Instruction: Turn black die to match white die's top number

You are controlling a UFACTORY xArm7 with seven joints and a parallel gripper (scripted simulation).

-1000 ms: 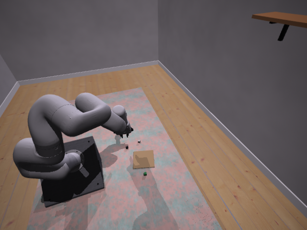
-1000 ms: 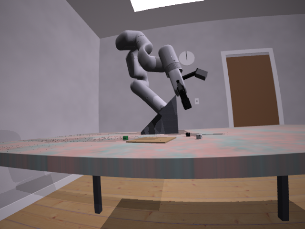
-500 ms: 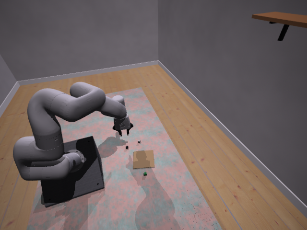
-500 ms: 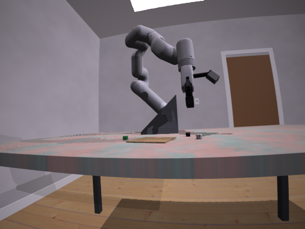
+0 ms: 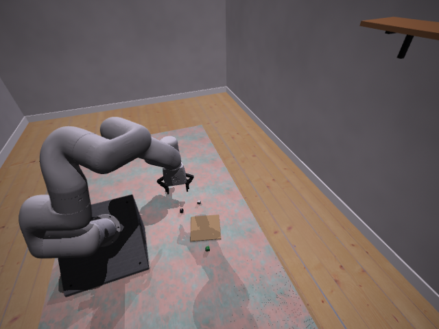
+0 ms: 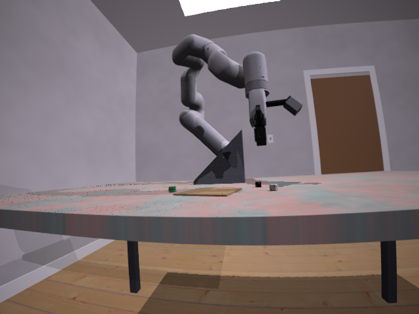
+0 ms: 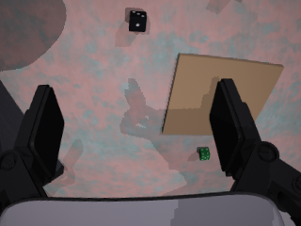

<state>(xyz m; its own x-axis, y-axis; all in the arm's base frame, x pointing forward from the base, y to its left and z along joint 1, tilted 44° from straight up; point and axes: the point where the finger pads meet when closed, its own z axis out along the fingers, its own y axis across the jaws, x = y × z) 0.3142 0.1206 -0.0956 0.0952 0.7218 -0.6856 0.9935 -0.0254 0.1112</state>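
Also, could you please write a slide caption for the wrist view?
Open gripper above the table, with a black die, tan mat and green die in view.

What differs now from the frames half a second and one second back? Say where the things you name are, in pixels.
Over the last second the gripper (image 5: 177,190) (image 6: 260,144) (image 7: 134,100) swung from tilted to pointing down, its fingers spreading wide; nothing was grasped. The black die (image 5: 181,210) (image 6: 258,184) (image 7: 137,22), white die (image 5: 199,202) (image 6: 273,187), green die (image 5: 207,249) (image 6: 172,189) (image 7: 203,153) and mat (image 5: 205,228) (image 6: 209,191) (image 7: 188,94) stayed put.
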